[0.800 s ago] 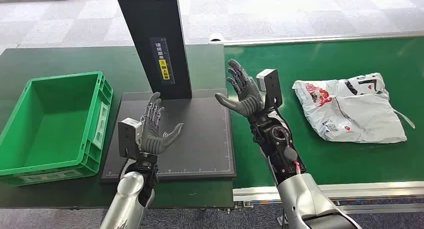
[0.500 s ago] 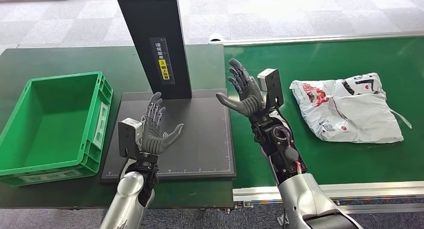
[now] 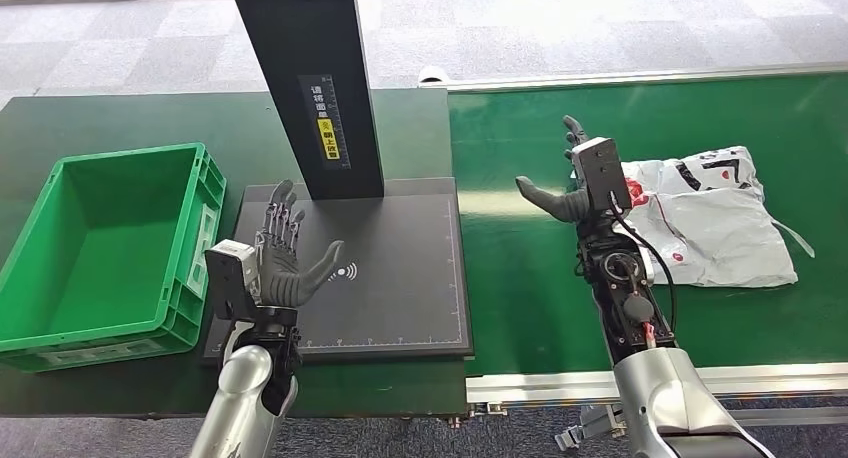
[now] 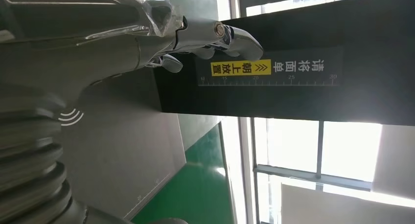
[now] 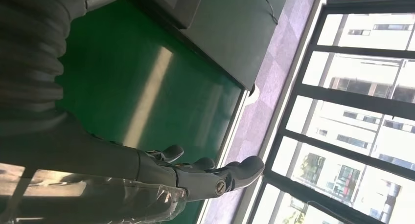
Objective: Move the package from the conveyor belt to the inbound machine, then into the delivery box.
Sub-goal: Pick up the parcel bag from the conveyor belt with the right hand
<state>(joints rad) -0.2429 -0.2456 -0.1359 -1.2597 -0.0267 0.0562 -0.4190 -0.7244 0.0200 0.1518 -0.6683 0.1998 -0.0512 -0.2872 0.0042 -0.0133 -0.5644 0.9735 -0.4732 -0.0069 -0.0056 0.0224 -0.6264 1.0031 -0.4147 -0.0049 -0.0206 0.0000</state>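
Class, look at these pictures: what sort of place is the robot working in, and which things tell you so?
Probably a parcel-sorting or logistics test station, set indoors. Clues: a green conveyor belt carrying a plastic-wrapped package, a black inbound machine with a scanning column, and a green delivery box.

The black post bears white "请将面单", a yellow label reading "朝上放置", and a scale numbered 10–30.

Grey tiled floor; tall bright windows.

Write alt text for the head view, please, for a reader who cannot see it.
The right robot hand, open, hovers beside a white package on the green conveyor belt. The left robot hand, open, hovers over the black inbound machine next to a green box.
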